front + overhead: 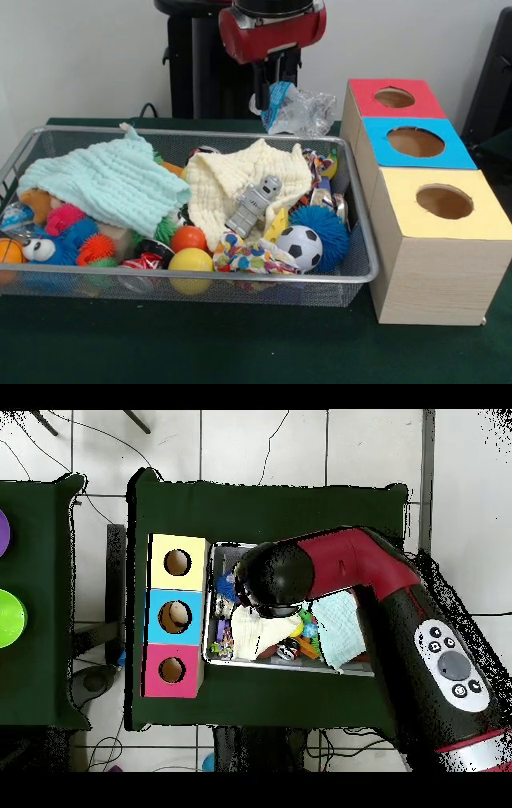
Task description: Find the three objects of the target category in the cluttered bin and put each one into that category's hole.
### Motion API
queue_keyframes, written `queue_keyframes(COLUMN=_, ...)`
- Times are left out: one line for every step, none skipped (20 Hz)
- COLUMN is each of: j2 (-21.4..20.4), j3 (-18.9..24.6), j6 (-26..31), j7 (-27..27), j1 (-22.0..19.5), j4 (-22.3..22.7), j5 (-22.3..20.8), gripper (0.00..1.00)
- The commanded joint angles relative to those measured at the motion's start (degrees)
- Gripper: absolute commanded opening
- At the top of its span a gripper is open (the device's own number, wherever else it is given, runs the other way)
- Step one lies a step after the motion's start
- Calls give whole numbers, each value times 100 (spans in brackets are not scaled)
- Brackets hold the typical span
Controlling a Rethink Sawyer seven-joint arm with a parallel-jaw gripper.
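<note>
Front view, wire bin (362,268) of toys, cloths, gripper (276,90) clutching plastic bag (302,110)

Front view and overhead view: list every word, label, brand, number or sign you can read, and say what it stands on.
No text can be read in either view.
Red can at the bin's front rim: white print, too blurred to read.
Clear wrapper held in the end effector: blue patch, no legible letters.
Arm's button panel: round controls, no readable marks.
Box tops, red, blue, yellow: plain colour.
</note>
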Motion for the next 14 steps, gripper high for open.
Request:
queue_keyframes(j2=-144, j3=-454, j6=1300, j7=-910, j1=505, j4=-348, j5=-540, gripper=0)
queue_keyframes(j2=-154, j3=-478, j6=1335, j7=-896, j1=536, j4=-359, j5=-571, gripper=0)
queue_keyframes(j2=-159, j3=-506, j6=1382, j7=-876, j1=607, j4=-409, j5=-621, gripper=0)
queue_keyframes(j2=-191, j3=-537, j6=1423, j7=-847, j1=672, j4=-415, j5=-668, gripper=0)
queue_keyframes(j2=-181, j3=-573, j6=1508, j7=-806, j1=777, j4=-490, j5=-726, gripper=0)
queue_keyframes(j2=-185, j3=-589, j6=1539, j7=-750, j1=861, j4=-512, j5=-752, gripper=0)
queue_keyframes(j2=-189, j3=-605, j6=1570, j7=-694, j1=945, j4=-533, j5=-777, gripper=0)
queue_keyframes(j2=-178, j3=-621, j6=1580, j7=-627, j1=1032, j4=-548, j5=-807, gripper=0)
queue_keyframes(j2=-168, j3=-638, j6=1597, j7=-571, j1=1113, j4=-572, j5=-834, gripper=0)
queue_keyframes(j2=-157, j3=-654, j6=1613, j7=-516, j1=1195, j4=-595, j5=-861, gripper=0)
queue_keyframes(j2=-156, j3=-667, j6=1630, j7=-462, j1=1273, j4=-611, j5=-871, gripper=0)
queue_keyframes(j2=-151, j3=-685, j6=1659, j7=-431, j1=1338, j4=-646, j5=-883, gripper=0)
queue_keyframes(j2=-152, j3=-702, j6=1700, j7=-384, j1=1413, j4=-663, j5=-886, gripper=0)
queue_keyframes(j2=-133, j3=-718, j6=1720, j7=-363, j1=1478, j4=-723, j5=-897, gripper=0)
